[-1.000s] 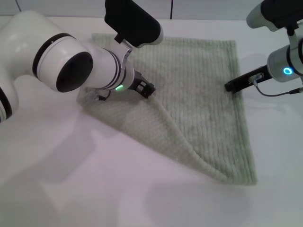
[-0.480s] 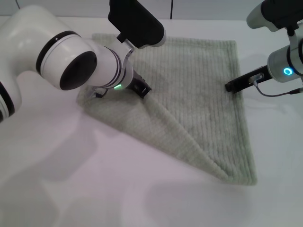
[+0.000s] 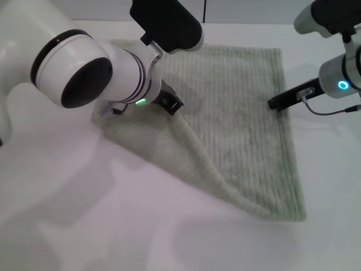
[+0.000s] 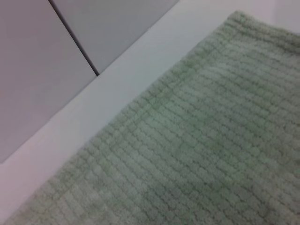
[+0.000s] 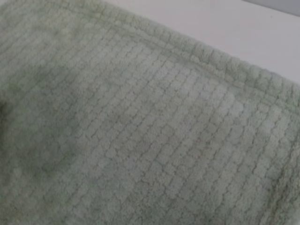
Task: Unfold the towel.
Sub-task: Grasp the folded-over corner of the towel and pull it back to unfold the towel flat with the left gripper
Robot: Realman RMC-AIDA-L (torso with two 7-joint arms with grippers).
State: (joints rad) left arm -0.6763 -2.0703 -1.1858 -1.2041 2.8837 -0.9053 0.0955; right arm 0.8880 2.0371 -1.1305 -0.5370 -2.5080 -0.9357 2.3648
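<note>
the towel [image 3: 237, 118] lies on the white table [image 3: 84, 226], spread across the middle and far side, pale green with ribbed stripes. its near-left part is doubled over along a diagonal fold that runs from beside the left gripper [image 3: 172, 104] down to the near-right corner, so the outline there is a slanted edge rather than a square one. the folded flap shows a waffle texture. the left gripper is low on the towel at the upper end of that fold, its dark tip touching the cloth; the big white arm hides most of it, but its tip is pinched on the fabric. the right gripper [image 3: 276, 103] sits at the towel's right edge, about halfway along it, dark tip at the hem; it looks narrow, but its state can't be told. both wrist views show only towel weave, hem and table
</note>
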